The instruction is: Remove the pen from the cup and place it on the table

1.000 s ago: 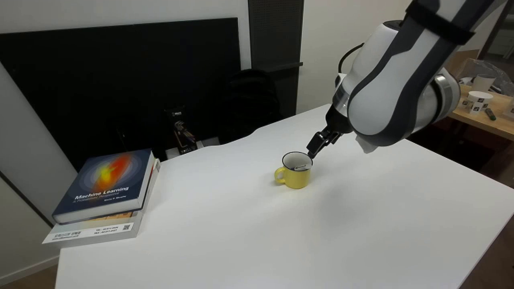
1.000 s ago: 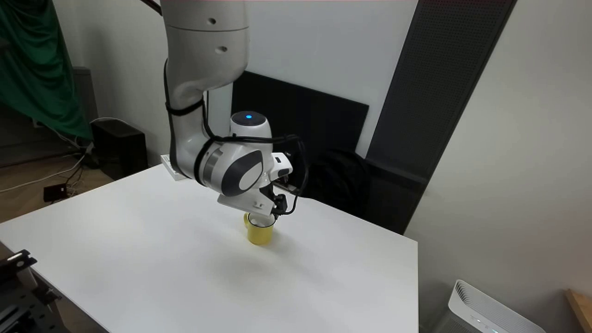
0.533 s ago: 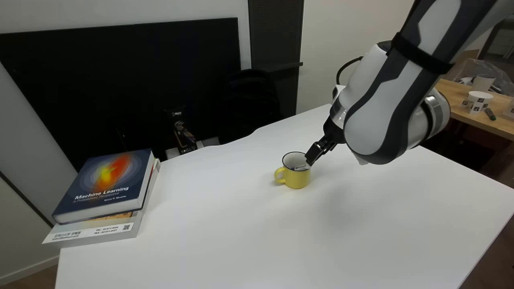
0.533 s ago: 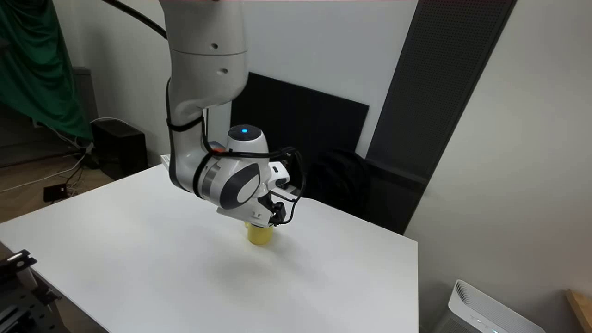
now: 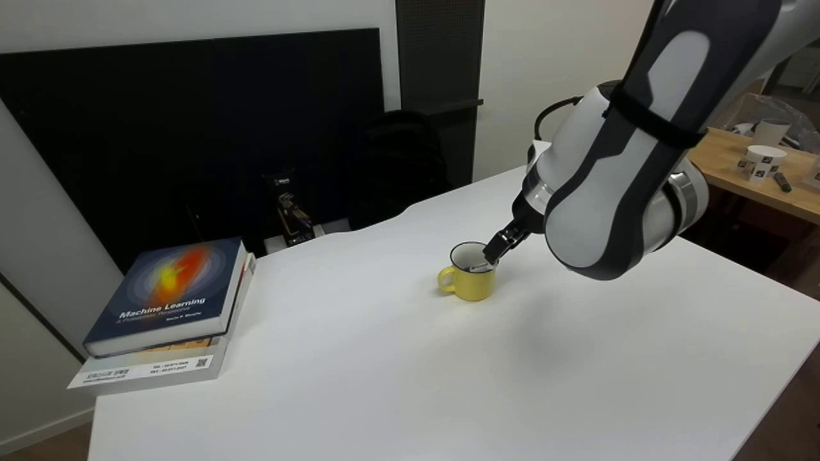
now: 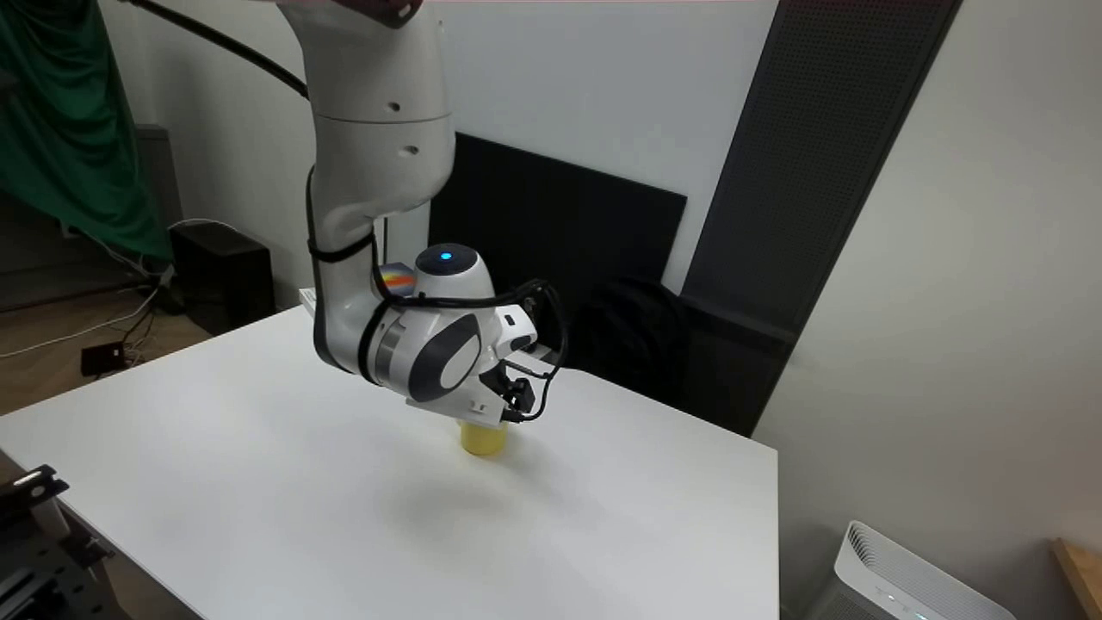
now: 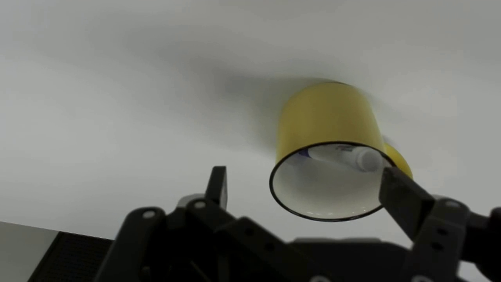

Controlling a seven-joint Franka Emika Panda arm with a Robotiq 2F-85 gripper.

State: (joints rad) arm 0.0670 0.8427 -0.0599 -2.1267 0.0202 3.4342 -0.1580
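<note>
The yellow cup stands upright on the white table. Its handle points left in that exterior view. In an exterior view, the arm hides its rim and only the lower cup shows. The pen lies slanted inside the cup, with a whitish body, a blue-purple part and a round pale end. It also shows at the cup's mouth in an exterior view. My gripper is open and empty. In the wrist view its right finger overlaps the rim near the handle; its left finger is outside the cup.
Two stacked books lie at the table's left edge in an exterior view. A black backpack stands behind the table. A wooden desk with white cups is at the far right.
The arm has come down, and in an exterior view the gripper has moved slightly down at the cup's rim. The cup and the pen have not visibly moved.
</note>
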